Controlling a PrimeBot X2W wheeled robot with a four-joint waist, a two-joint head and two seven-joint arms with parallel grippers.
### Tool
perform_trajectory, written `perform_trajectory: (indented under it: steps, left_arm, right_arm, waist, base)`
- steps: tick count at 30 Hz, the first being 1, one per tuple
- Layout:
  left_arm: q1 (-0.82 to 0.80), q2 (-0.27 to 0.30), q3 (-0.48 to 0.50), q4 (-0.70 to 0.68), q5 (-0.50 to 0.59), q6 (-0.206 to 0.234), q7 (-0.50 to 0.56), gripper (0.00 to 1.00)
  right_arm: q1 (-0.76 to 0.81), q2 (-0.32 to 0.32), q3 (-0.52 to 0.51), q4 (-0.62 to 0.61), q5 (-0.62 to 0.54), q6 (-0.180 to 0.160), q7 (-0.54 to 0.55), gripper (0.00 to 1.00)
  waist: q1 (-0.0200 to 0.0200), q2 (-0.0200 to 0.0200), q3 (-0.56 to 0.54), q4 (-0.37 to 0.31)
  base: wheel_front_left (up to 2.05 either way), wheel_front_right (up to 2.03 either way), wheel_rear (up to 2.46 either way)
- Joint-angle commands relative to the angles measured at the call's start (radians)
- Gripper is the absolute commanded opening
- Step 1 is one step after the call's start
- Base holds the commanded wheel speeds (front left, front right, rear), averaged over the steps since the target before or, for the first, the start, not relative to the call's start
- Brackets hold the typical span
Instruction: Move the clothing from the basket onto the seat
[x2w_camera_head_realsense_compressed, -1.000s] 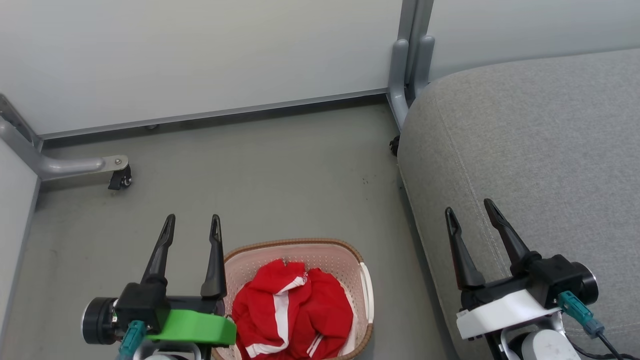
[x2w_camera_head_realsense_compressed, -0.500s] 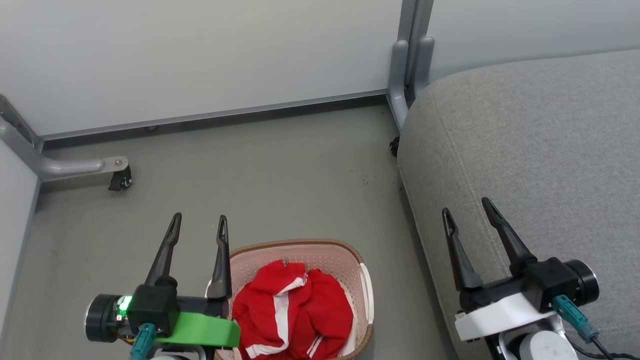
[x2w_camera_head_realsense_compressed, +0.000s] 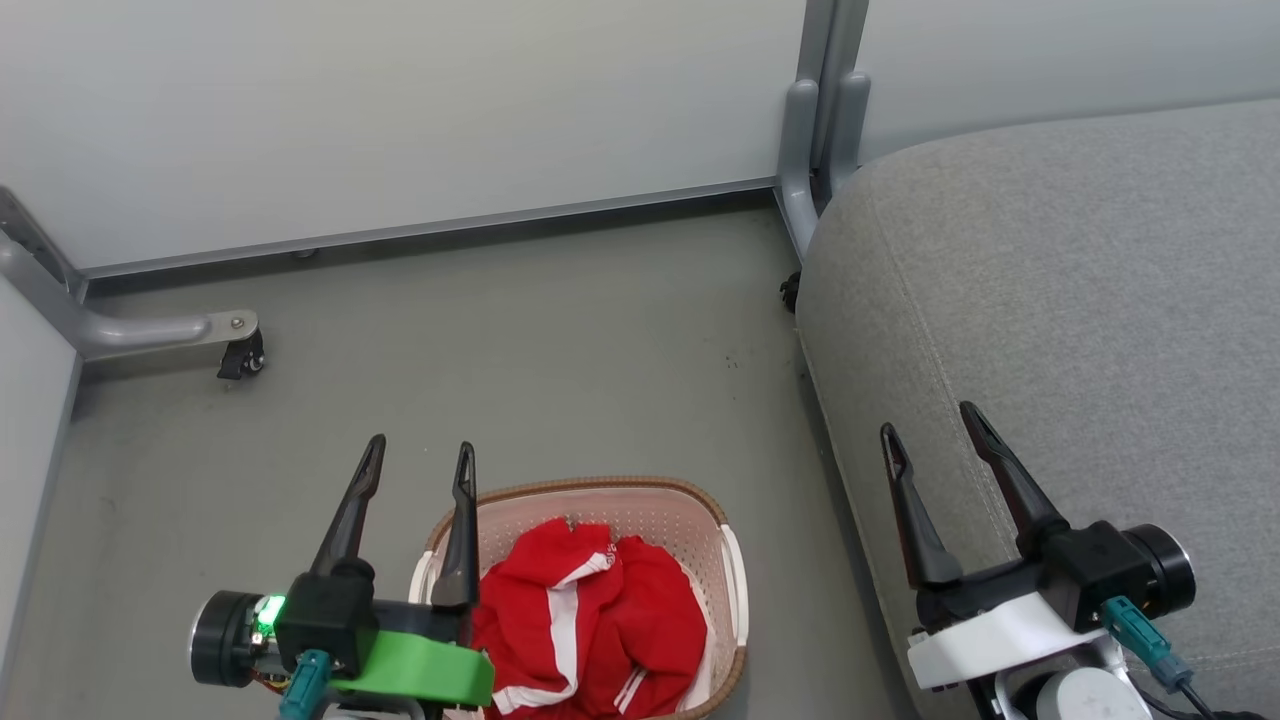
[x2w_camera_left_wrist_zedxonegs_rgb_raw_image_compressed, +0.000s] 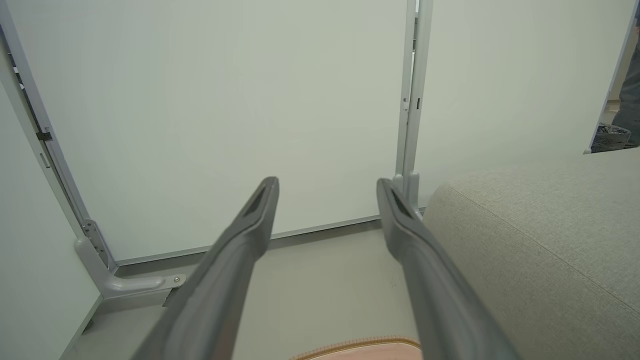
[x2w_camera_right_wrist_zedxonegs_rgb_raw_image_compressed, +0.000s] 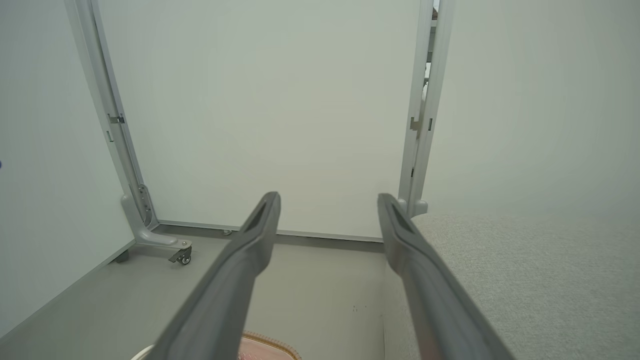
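Note:
Red clothing (x2w_camera_head_realsense_compressed: 585, 625) with white stripes lies heaped in the cream basket (x2w_camera_head_realsense_compressed: 650, 495), which stands on the floor at the head view's bottom centre. My left gripper (x2w_camera_head_realsense_compressed: 420, 455) is open and empty, its fingers over the basket's left rim. A strip of the basket's brown rim (x2w_camera_left_wrist_zedxonegs_rgb_raw_image_compressed: 360, 345) (x2w_camera_right_wrist_zedxonegs_rgb_raw_image_compressed: 270, 345) shows at the bottom of both wrist views. The grey seat (x2w_camera_head_realsense_compressed: 1080, 290) fills the right side. My right gripper (x2w_camera_head_realsense_compressed: 928, 420) hovers open over the seat's left edge with nothing in it. The seat (x2w_camera_left_wrist_zedxonegs_rgb_raw_image_compressed: 540, 240) (x2w_camera_right_wrist_zedxonegs_rgb_raw_image_compressed: 525, 270) lies right of the fingers in the wrist views.
Pale partition panels (x2w_camera_head_realsense_compressed: 400, 110) close off the back and left. Their grey feet carry castors: one foot (x2w_camera_head_realsense_compressed: 160, 328) at the left and a post (x2w_camera_head_realsense_compressed: 815, 130) beside the seat's corner. Bare grey floor (x2w_camera_head_realsense_compressed: 520, 350) lies between the panels and the basket.
My left gripper has shifted right and slightly down, from beside the basket to over its left rim. My right gripper has drifted a little left and down. Both stay open.

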Motion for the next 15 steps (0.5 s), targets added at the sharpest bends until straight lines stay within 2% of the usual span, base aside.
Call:
perform_trajectory:
  steps: [1,6,10,15]
  left_arm:
    - [0.013,0.006,-0.003,0.01,0.011,-0.005,-0.003,1.0]
    - [-0.013,0.006,-0.031,0.052,0.018,-0.009,-0.002,1.0]
    - [-0.075,0.006,-0.07,0.117,0.025,-0.025,-0.002,1.0]
    - [-0.188,0.006,-0.13,0.274,0.04,-0.048,-0.002,1.0]
  right_arm:
    - [0.001,-0.004,0.002,-0.007,-0.009,0.0,-0.003,1.0]
    - [-0.015,-0.004,-0.008,-0.016,-0.004,0.0,-0.003,1.0]
    - [-0.054,-0.003,-0.03,-0.029,0.003,0.0,-0.003,1.0]
    - [-0.112,-0.003,-0.055,-0.056,-0.011,0.0,-0.003,1.0]
  waist:
    - [0.0,0.0,0.008,-0.001]
    - [0.0,0.0,0.05,-0.004]
    - [0.0,0.0,0.134,-0.002]
    - [0.0,0.0,0.255,0.006]
  base:
    - [0.0,0.0,0.0]
    - [0.0,0.0,0.0]
    - [0.0,0.0,0.0]
    - [0.0,0.0,0.0]
